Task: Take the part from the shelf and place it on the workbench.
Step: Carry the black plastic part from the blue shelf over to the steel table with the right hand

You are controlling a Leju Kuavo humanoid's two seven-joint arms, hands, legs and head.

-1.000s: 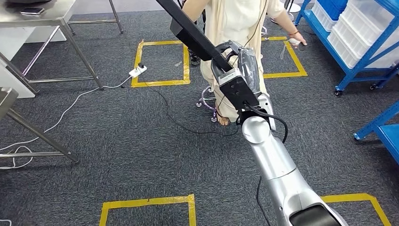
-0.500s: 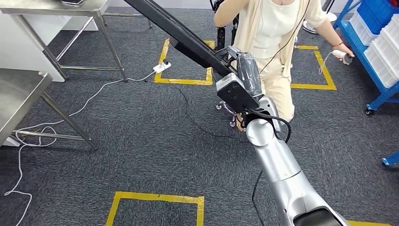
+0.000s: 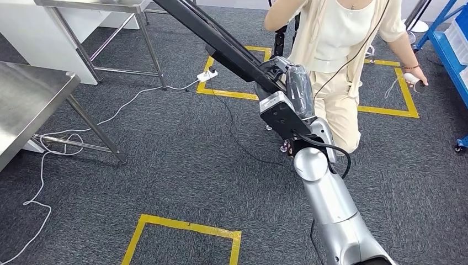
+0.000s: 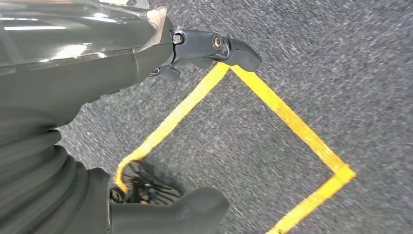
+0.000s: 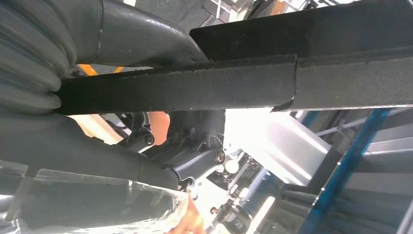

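Note:
The part (image 3: pixel 218 41) is a long black bar that runs up and to the left from my right hand (image 3: pixel 282 91), which grips it at one end above the carpet. In the right wrist view the bar (image 5: pixel 234 87) crosses the picture with the right hand (image 5: pixel 141 36) wrapped round it. The steel workbench (image 3: pixel 25 107) stands at the far left, well apart from the bar. My left hand (image 4: pixel 87 83) hangs over the floor, its fingers (image 4: pixel 229 48) apart and nothing in them.
A person in cream clothes (image 3: pixel 339 61) sits just behind the right hand, holding a small controller (image 3: pixel 414 80). A second steel table (image 3: pixel 94 4) is at the back left. White cables (image 3: pixel 49 143), a power strip (image 3: pixel 210 75) and yellow tape squares (image 3: pixel 187 229) lie on the carpet. A blue shelf (image 3: pixel 450 41) is at the far right.
The whole picture has shifted right: the camera has turned left, bringing more of the workbench into view and the blue shelf to the edge. My right hand still holds the bar.

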